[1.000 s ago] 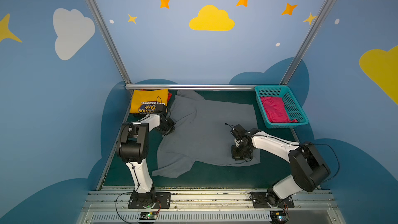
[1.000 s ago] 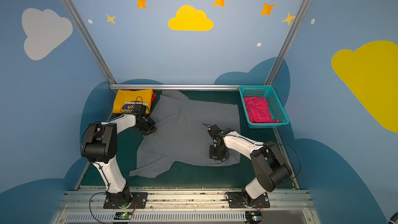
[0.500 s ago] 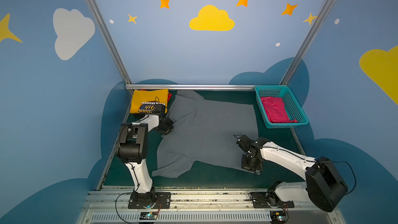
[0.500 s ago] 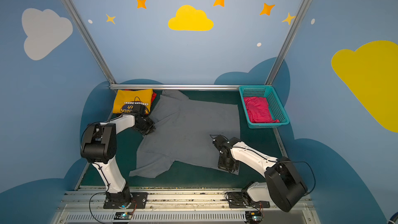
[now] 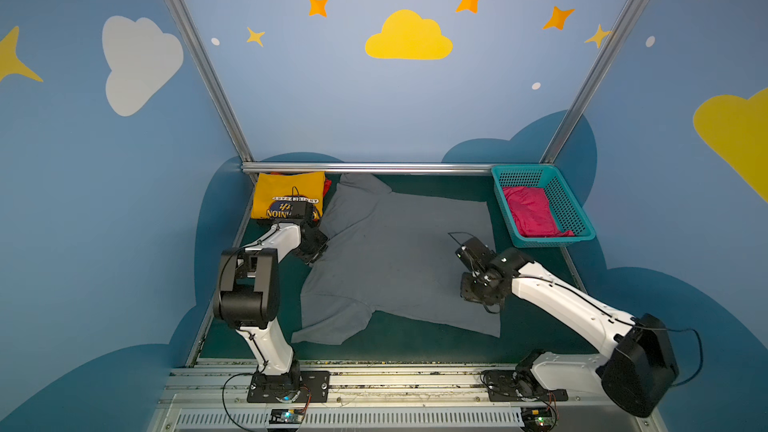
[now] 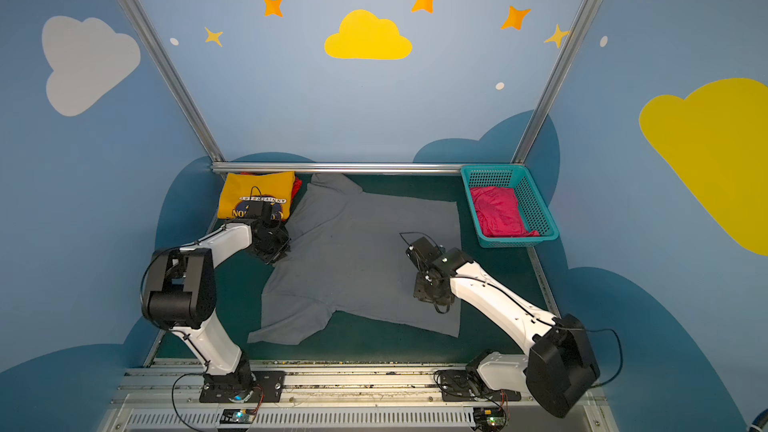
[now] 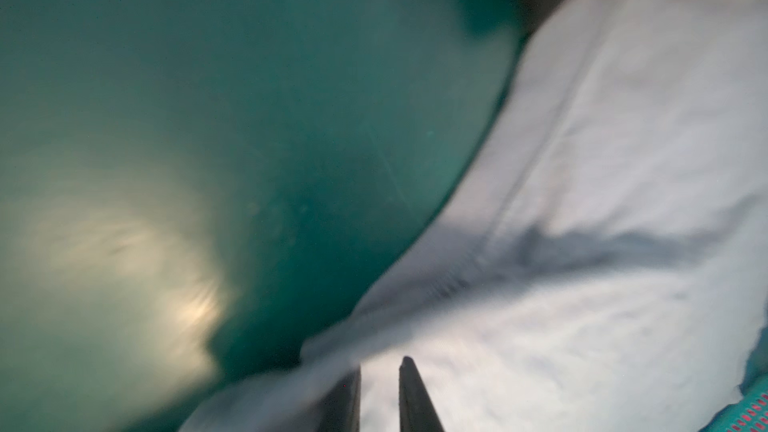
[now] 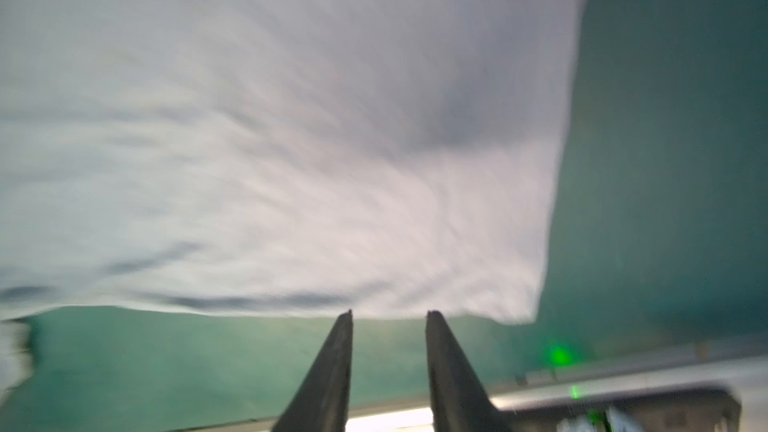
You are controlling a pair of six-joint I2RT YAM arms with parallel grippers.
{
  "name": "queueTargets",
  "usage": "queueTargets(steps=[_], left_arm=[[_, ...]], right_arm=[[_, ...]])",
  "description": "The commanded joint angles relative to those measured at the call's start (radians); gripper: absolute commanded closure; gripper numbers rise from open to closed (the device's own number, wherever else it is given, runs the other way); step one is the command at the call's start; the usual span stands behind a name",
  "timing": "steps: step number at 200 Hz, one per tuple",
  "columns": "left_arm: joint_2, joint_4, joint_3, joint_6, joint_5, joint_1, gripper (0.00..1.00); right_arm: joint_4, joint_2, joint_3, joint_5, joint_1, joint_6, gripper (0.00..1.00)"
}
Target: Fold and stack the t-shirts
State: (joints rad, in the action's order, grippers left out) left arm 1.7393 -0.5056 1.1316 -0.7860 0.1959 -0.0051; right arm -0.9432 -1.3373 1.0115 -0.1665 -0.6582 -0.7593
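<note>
Shirts: four in view. Yellow shirt (image 5: pixel 286 189) folded, on a red one, at 10 o'clock corner of green table (image 5: pixel 415 347): looks done. Grey shirt (image 5: pixel 399 259) spread flat in middle, sleeves out, not folded yet. Pink shirt (image 5: pixel 532 209) bunched in basket (image 5: pixel 579 218) at 2 o'clock, not started. Left claw (image 7: pixel 380 367) at 9 o'clock edge of grey shirt, fingers nearly together over cloth; cannot tell if pinching. Right claw (image 8: pixel 388 315) at 4 o'clock edge, fingers spread, holding nothing. Guess: two done, two left, then stacking.
</note>
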Motion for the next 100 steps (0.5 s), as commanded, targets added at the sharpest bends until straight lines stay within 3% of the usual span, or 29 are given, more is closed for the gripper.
queueTargets(steps=[1,27,74,100], left_arm=[[-0.068,-0.054,0.059,0.019,-0.083,0.004,0.78],[-0.005,-0.034,0.136,0.047,-0.092,0.003,0.77],[0.244,0.05,0.296,0.075,0.059,-0.015,0.79],[0.321,0.047,0.35,0.082,0.032,-0.033,0.8]], right_arm=[[0.063,-0.137,0.131,-0.013,0.045,0.177,0.63],[0.106,-0.318,0.284,0.046,0.097,0.29,0.62],[0.164,-0.585,0.477,0.182,0.174,0.375,0.68],[0.155,-0.673,0.53,0.211,0.191,0.402,0.69]])
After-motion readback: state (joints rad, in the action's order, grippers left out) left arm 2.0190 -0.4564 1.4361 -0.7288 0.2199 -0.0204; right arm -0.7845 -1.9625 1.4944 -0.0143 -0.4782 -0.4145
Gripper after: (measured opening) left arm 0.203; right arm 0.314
